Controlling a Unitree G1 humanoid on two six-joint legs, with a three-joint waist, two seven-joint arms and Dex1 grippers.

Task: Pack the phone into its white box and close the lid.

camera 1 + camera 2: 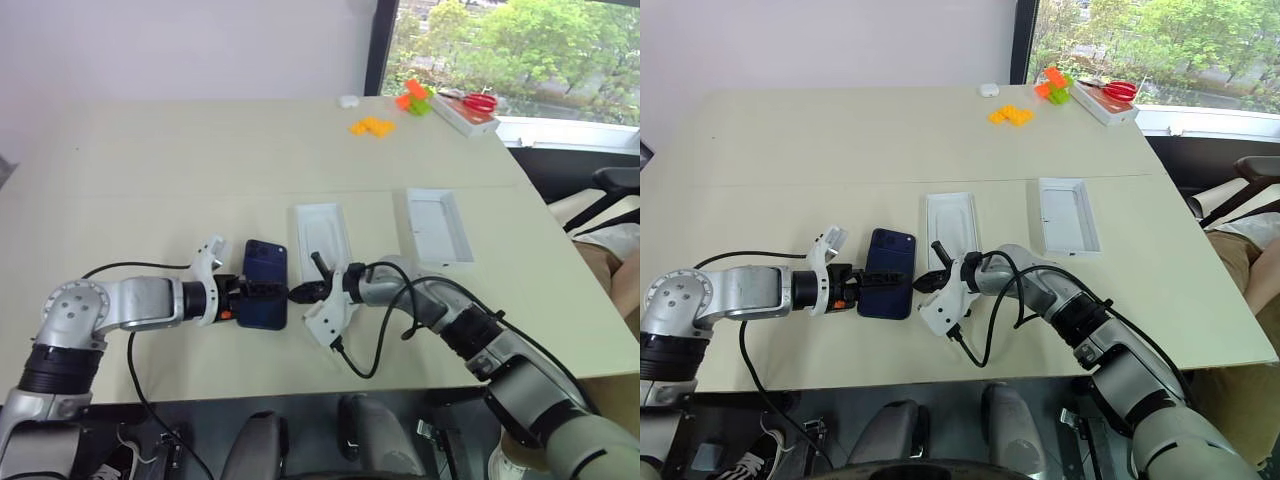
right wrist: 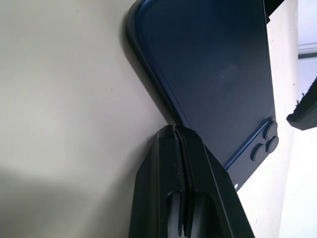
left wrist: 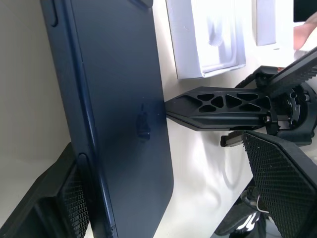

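The phone sits near the front edge of the worktop, left of centre, back face up, with its camera cluster at the far left corner. Its long axis runs from the front edge toward the far edge, roughly parallel to the white box, which lies just beside it on the right. The left wrist view suggests the phone is tipped up on one long edge, not lying quite flat.

The left gripper reaches in from the left with its fingers spread wide across the phone's near end, one on either side of the slab; they look to straddle it loosely, and a firm clamp cannot be confirmed. The right gripper comes from the right with its fingers pressed together into a single point, the tip touching the phone's right long edge and holding nothing.

The main risk, as I judge it, is a slip: the glossy slab is only propped between a loose straddle and a pointed push, so it could skid leftward, drop back flat, or twist out of line with the box. A harder nudge could knock the box.

The lid lies open side up further right, well apart from both.
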